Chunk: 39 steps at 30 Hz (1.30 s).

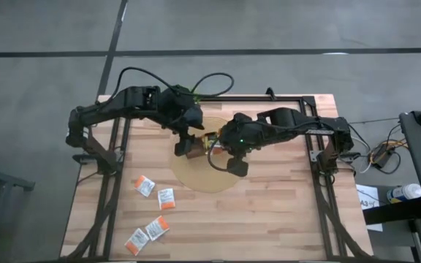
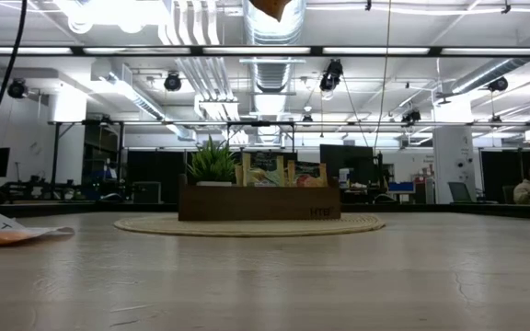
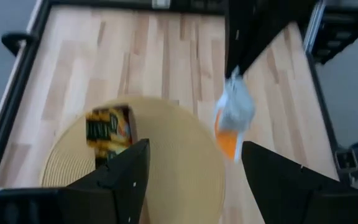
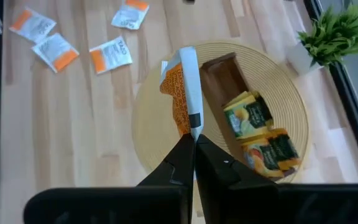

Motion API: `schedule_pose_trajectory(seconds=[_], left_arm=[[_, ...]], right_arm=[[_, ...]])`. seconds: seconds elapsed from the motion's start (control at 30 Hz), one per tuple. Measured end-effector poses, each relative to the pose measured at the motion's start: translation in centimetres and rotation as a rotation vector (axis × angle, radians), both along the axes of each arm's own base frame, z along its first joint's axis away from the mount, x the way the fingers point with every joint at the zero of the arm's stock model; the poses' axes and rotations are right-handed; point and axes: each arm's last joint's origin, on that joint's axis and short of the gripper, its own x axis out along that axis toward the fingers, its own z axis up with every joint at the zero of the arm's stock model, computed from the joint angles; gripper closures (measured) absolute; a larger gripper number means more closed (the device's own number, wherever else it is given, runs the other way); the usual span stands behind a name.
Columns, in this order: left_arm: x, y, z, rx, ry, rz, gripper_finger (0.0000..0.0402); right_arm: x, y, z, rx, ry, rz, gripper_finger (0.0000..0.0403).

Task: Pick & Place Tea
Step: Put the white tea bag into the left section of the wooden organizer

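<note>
Wooden worktop [image 1: 269, 212] carries a round mat [image 4: 143, 130]. Above it, the right claw [image 4: 193, 140] pinches an orange-white sachet [image 4: 184, 93]; beyond that sachet lies the tray [image 4: 225, 74]. Left claw [image 3: 194, 165] hovers nearby, fingers spread, empty.

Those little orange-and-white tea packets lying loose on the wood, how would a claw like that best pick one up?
Each loose sachet lies flat on the table, so I'd come straight down from above and pinch across two opposite edges. The right gripper already holds one sachet by its edge, so the open left gripper seems the one to use.
</note>
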Motion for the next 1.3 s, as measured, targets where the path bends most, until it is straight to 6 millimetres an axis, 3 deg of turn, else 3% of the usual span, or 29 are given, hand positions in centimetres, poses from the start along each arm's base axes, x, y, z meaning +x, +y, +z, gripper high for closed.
schedule_pose_trajectory(seconds=[0.33, 0.6, 0.9, 1.07, 1.3], left_arm=[[0.6, -0.4, 0.2, -0.04, -0.061, -0.032, 0.0154], [1.3, -0.6, -1.2, -0.063, -0.031, -0.017, 0.0154], [1.5, -0.5, -1.5, -0.034, -0.031, 0.036, 0.0162], [1.7, -0.5, -2.2, -0.036, -0.008, 0.036, 0.0197], [1.9, -0.6, -2.9, -0.04, 0.016, 0.033, 0.0282]], right_arm=[[-0.1, -0.8, 0.2, -0.001, -0.037, -0.182, 0.0394], [0.3, -0.8, 0.5, 0.02, -0.096, -0.207, 0.0394], [0.5, -0.7, 0.7, 0.027, -0.125, -0.206, 0.0394], [0.4, -0.7, 1.1, 0.031, -0.137, -0.204, 0.0394], [0.2, -0.8, 1.5, 0.035, -0.151, -0.203, 0.0394]])
